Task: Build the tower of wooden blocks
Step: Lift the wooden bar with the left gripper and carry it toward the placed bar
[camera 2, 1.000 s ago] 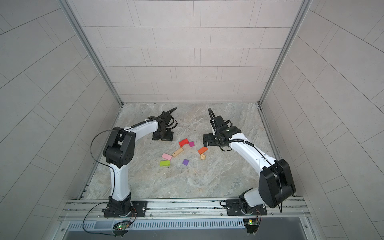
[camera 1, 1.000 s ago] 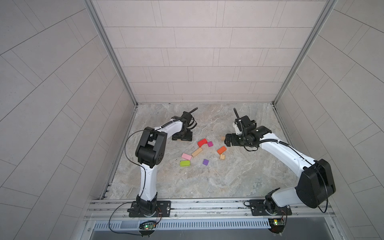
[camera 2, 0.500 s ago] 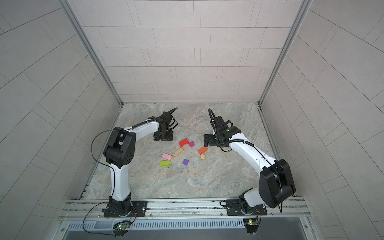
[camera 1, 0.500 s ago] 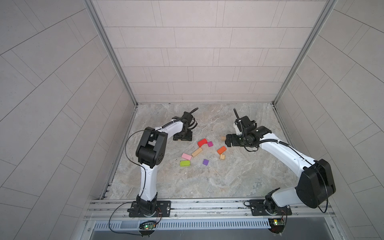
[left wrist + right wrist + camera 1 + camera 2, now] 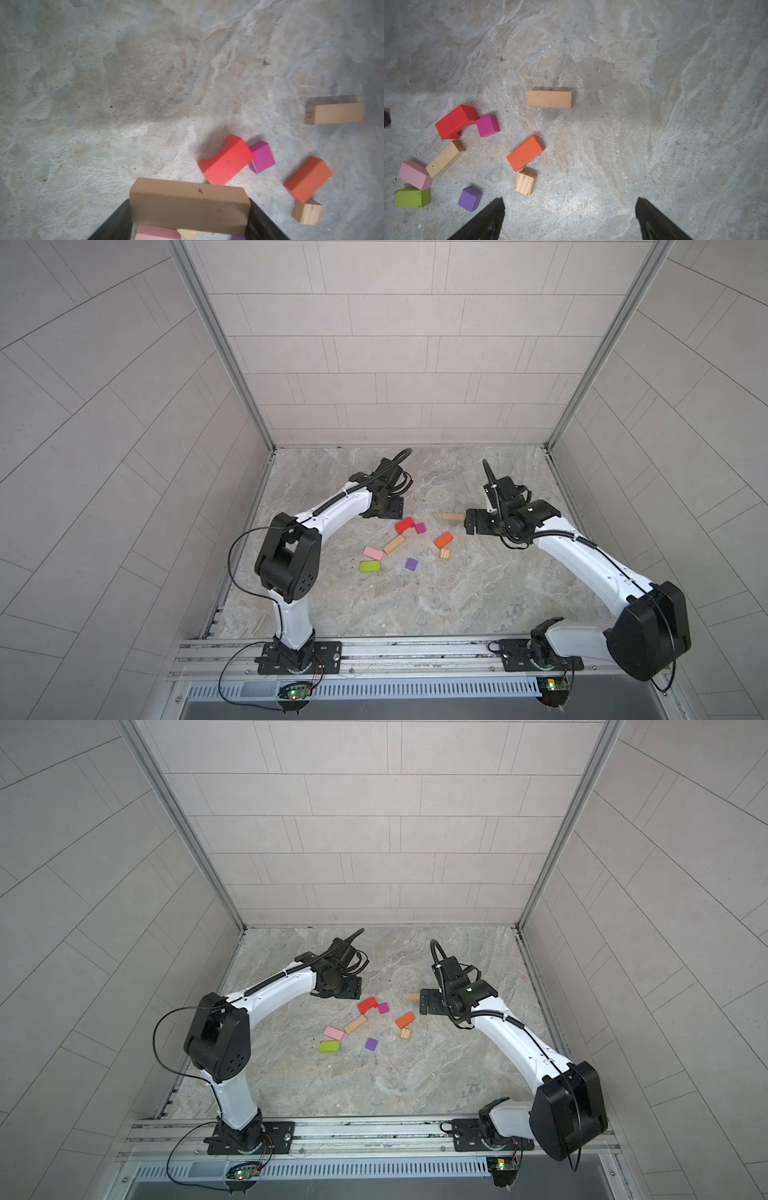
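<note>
No tower stands; the wood blocks lie loose on the marble floor. My left gripper [image 5: 189, 207] is shut on a plain tan bar [image 5: 189, 205], held crosswise between its black fingers. In both top views that gripper [image 5: 384, 510] hides the bar. Just beyond it lie the red arch [image 5: 404, 525] and the magenta cube [image 5: 420, 528]. My right gripper [image 5: 570, 204] hangs open and empty over bare floor, near a second tan bar [image 5: 549, 99] [image 5: 452, 516]. The orange block [image 5: 525, 153] touches a small tan cube [image 5: 525, 182].
A third tan bar [image 5: 393, 544], the pink block [image 5: 372, 553], the lime green block [image 5: 370, 567] and the purple cube [image 5: 411, 564] sit in the middle. Tiled walls close in the floor on three sides. A metal rail [image 5: 415, 651] with both arm bases runs along the front.
The left jaws have narrowed onto the tan bar. Both arms have moved to the right, and the loose blocks lie where they were.
</note>
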